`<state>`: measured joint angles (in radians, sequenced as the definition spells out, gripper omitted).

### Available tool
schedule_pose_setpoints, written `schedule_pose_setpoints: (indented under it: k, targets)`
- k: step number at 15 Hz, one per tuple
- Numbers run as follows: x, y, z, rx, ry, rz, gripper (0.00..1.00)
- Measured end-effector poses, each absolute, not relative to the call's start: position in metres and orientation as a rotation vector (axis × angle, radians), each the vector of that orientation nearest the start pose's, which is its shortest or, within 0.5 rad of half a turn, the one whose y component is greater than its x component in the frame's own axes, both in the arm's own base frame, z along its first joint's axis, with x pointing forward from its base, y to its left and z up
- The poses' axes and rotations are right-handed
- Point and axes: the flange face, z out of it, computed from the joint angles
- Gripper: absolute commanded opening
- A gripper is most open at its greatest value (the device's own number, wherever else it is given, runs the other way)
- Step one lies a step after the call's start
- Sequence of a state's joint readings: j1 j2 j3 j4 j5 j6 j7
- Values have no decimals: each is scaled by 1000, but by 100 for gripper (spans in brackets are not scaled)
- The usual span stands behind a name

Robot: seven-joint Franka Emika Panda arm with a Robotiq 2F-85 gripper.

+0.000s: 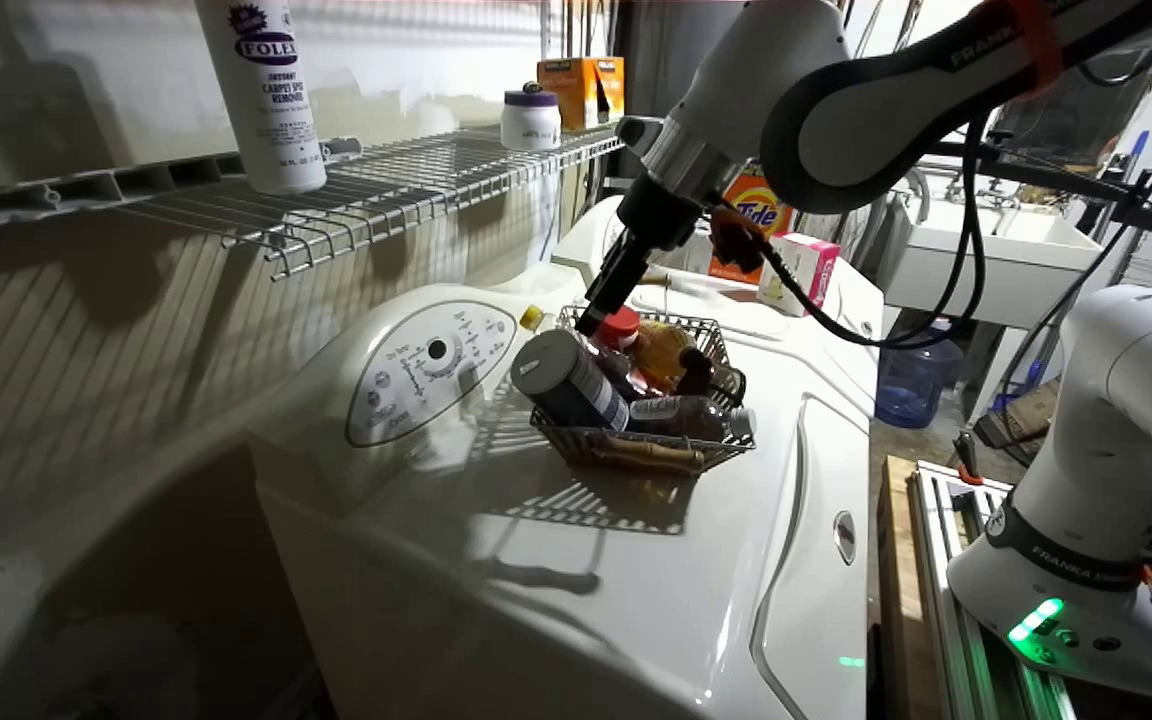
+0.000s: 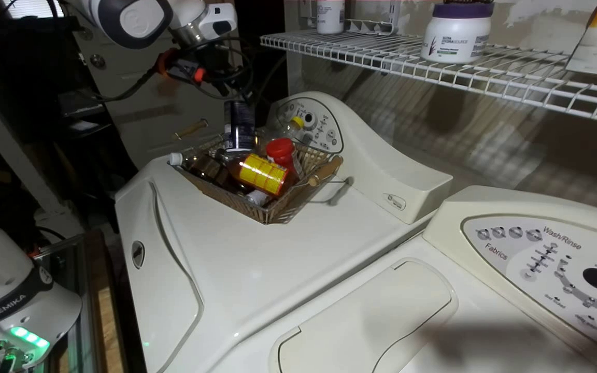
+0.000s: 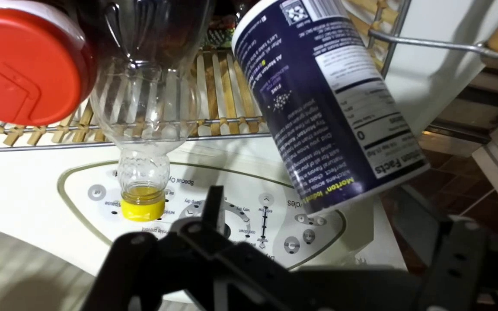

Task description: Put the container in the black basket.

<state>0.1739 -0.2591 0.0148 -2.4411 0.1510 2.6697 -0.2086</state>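
Note:
The container, a dark blue labelled salt canister, leans tilted in the basket among other items; it shows in both exterior views (image 1: 576, 385) (image 2: 240, 126) and in the wrist view (image 3: 322, 108). The basket, low with flared slatted sides and a wire frame, sits on the white machine and shows in all views (image 1: 576, 450) (image 2: 231, 204) (image 3: 227, 93). My gripper (image 1: 591, 322) is just above the canister's raised end in the exterior views (image 2: 244, 96). In the wrist view my gripper (image 3: 309, 194) is open, its fingers wide apart with the canister's end beyond them. I cannot tell whether they touch it.
A red-capped jar (image 1: 619, 325), a yellow-capped clear bottle (image 3: 145, 142) and other bottles fill the basket. A white wire shelf (image 1: 436, 185) holds a tall white bottle (image 1: 271, 110) and a white jar (image 2: 456, 36). A Tide box (image 1: 751, 215) stands behind the basket.

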Motion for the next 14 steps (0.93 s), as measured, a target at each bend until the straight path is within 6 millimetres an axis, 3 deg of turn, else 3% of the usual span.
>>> schedule_pose_setpoints:
  k: [8, 14]
  targets:
    - [447, 93, 525, -3014, -532, -544, 100]
    - [420, 99, 564, -3030, -574, -444, 100]
